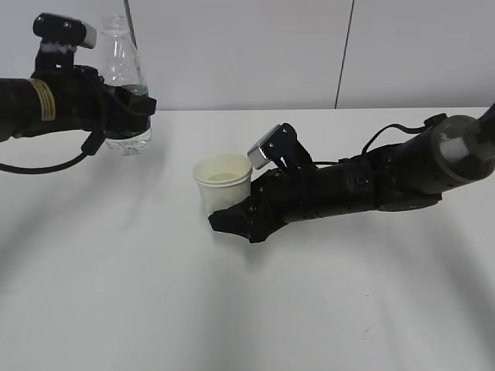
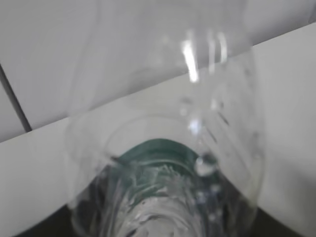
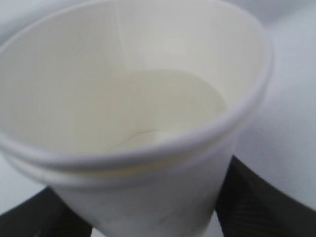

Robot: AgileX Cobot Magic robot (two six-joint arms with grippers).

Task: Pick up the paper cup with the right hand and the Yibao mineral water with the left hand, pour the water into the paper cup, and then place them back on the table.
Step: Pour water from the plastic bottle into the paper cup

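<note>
The paper cup point(image 1: 222, 179) is upright in the middle of the table point(image 1: 255, 309), held by my right gripper point(image 1: 232, 216), which is shut round its lower part. Water lies in its cream inside, as the right wrist view shows point(image 3: 148, 108). The black fingers point(image 3: 256, 202) flank the cup's base. My left gripper point(image 1: 128, 108) at the far left is shut on the Yibao mineral water point(image 1: 124, 69), which stands upright with no cap and some water at its bottom. The bottle fills the left wrist view point(image 2: 168, 148), with its green label showing.
A white panelled wall point(image 1: 309, 54) stands behind the table's far edge. A black cable point(image 1: 46, 166) loops below the left arm. The right arm point(image 1: 387, 174) stretches low over the table from the right.
</note>
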